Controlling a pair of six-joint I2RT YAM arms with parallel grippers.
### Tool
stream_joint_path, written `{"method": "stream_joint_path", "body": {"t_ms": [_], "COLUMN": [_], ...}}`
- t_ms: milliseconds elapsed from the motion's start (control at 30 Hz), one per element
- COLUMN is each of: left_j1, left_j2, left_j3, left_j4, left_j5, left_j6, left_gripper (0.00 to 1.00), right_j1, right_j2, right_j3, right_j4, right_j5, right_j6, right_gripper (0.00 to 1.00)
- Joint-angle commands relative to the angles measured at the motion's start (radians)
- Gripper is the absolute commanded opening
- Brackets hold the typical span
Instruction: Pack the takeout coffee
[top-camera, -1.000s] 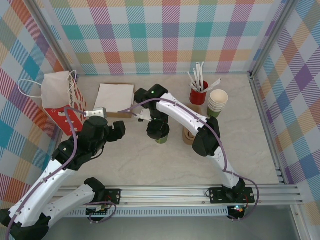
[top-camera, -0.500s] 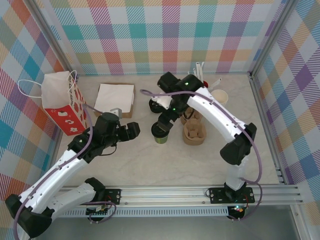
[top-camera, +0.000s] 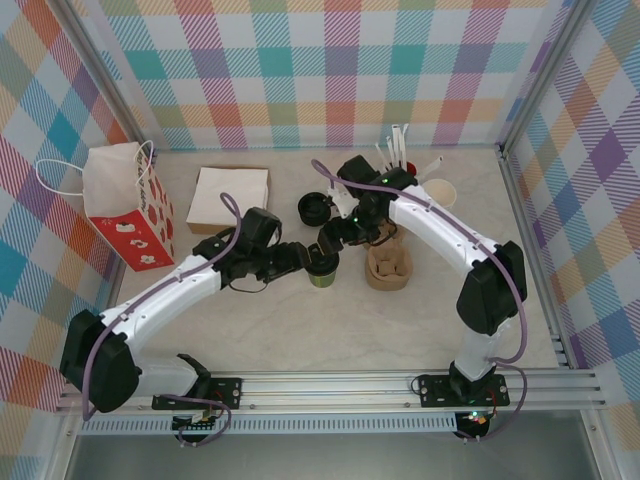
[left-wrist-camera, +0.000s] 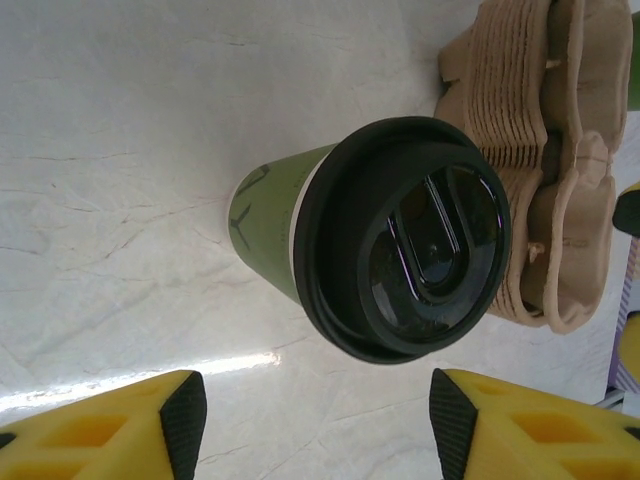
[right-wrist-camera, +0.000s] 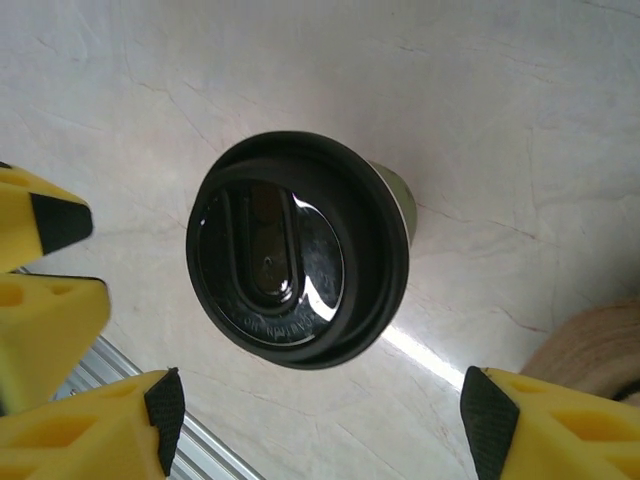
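Observation:
The takeout coffee (top-camera: 323, 274) stands upright on the table, an olive-green paper cup with a black lid (left-wrist-camera: 402, 236). My left gripper (top-camera: 302, 258) is close against its left side. In the left wrist view that gripper (left-wrist-camera: 318, 425) is open, with the cup just ahead of the fingertips and not between them. My right gripper (top-camera: 334, 237) hangs just above the cup. In the right wrist view it (right-wrist-camera: 327, 413) is open too, with the lid (right-wrist-camera: 296, 262) beyond its fingertips.
A stack of brown pulp cup carriers (top-camera: 388, 266) sits just right of the cup. Loose black lids (top-camera: 314, 209), a napkin box (top-camera: 231, 196), a red-and-white paper bag (top-camera: 124, 205), a red straw cup (top-camera: 396, 168) and stacked lidless cups (top-camera: 438, 197) line the back.
My left gripper has swung right across the table up to the cup. My right gripper has risen a little over the cup. Both jaws have narrowed somewhat.

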Motion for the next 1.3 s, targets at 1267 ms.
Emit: {"method": "stream_joint_path", "body": {"t_ms": [1267], "left_j1": [0.015], "left_j2": [0.192], "left_j3": [0.016], "left_j4": [0.028], "left_j5": [0.013], "left_j6": [0.024], "left_gripper": [0.59], "right_j1": [-0.011], "right_j2": [0.147], "right_j3": [-0.064], "right_j4": [-0.036], "right_j5": [0.039], "right_j6": [0.054], "right_gripper": [0.47]}}
